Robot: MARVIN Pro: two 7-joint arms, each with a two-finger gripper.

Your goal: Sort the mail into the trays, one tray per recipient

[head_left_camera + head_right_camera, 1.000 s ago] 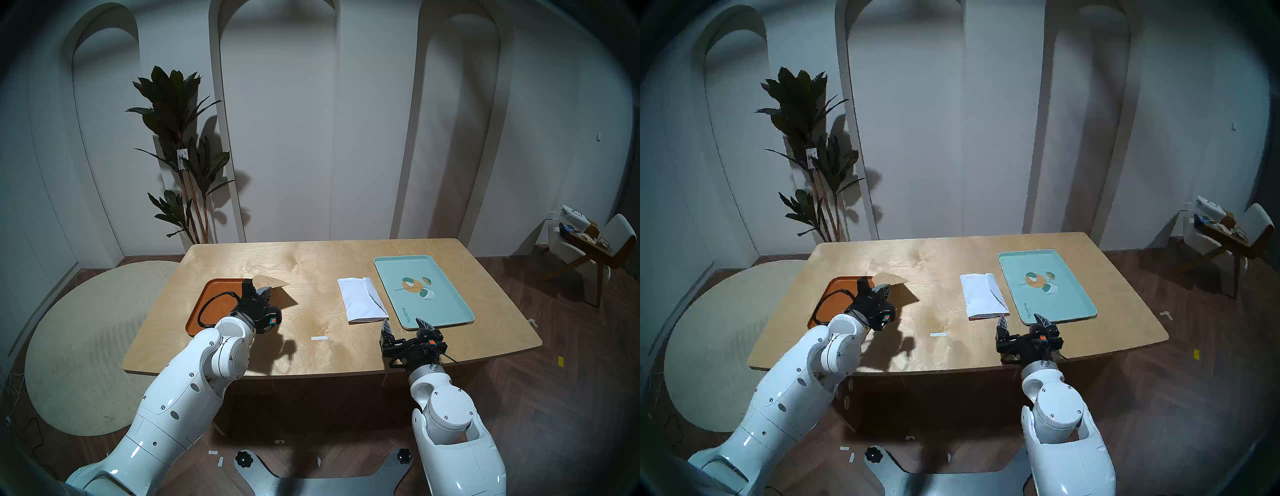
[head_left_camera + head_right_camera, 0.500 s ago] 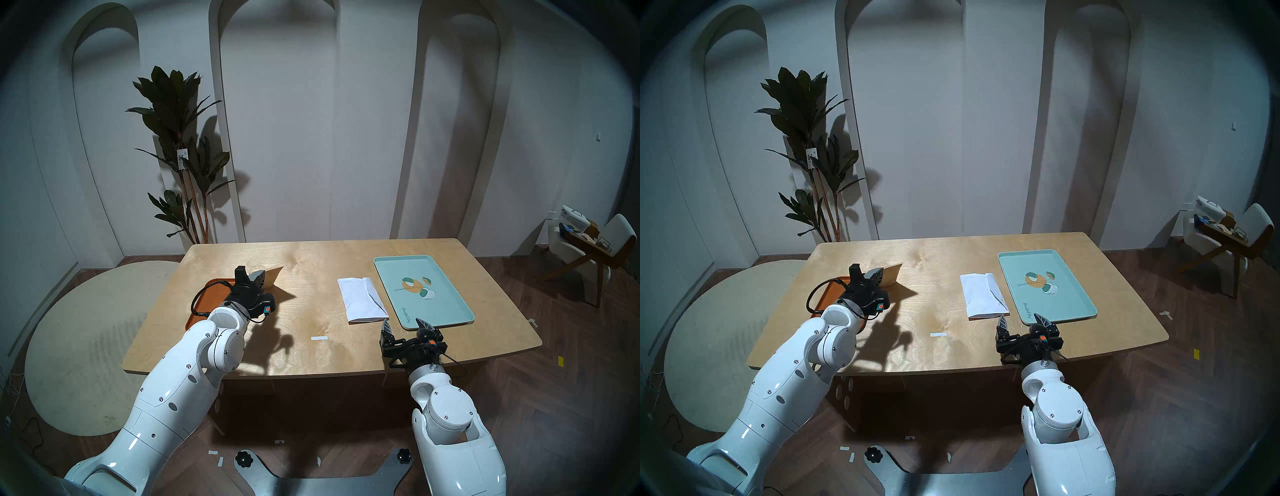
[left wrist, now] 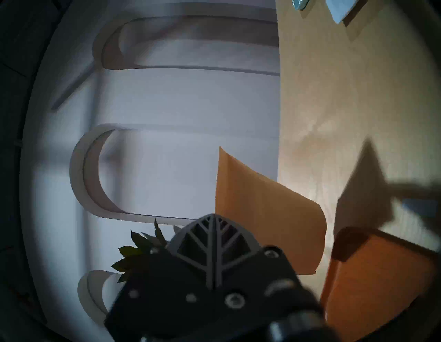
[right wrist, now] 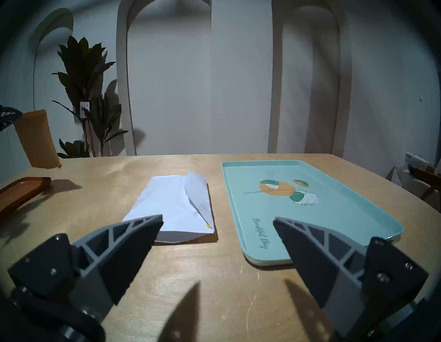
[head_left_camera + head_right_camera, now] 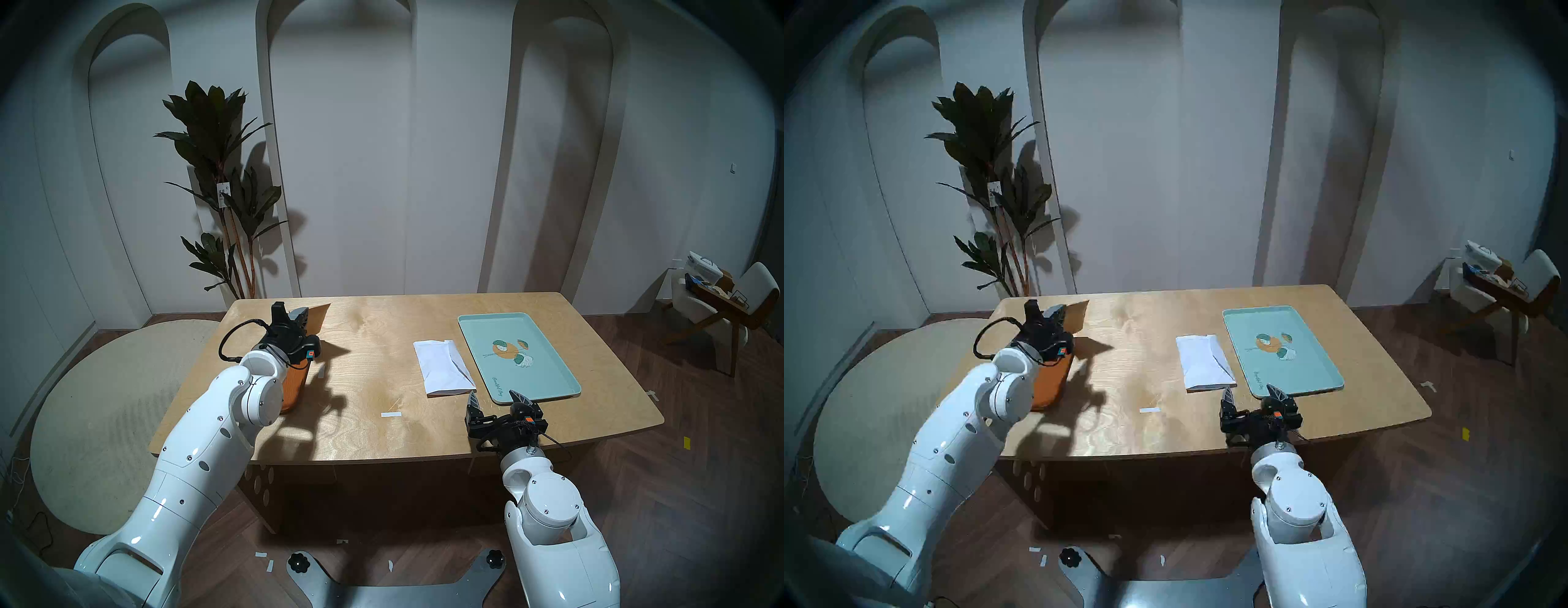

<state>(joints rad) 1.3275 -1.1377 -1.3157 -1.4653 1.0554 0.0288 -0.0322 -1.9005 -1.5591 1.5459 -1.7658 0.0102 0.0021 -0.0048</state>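
One kraft envelope (image 5: 319, 317) pinched in the left gripper (image 5: 298, 316) above the wood-grain tray (image 5: 293, 388) — lower flat before releasing; right gripper (image 5: 496, 397) spread, empty.

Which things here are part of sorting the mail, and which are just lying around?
Part of the job:
- brown envelope, held up by the left gripper
- white envelope, flat on the table
- orange tray
- green tray
- right gripper, open and empty

Just lying about:
- tape strip on the table
- potted plant
- chair
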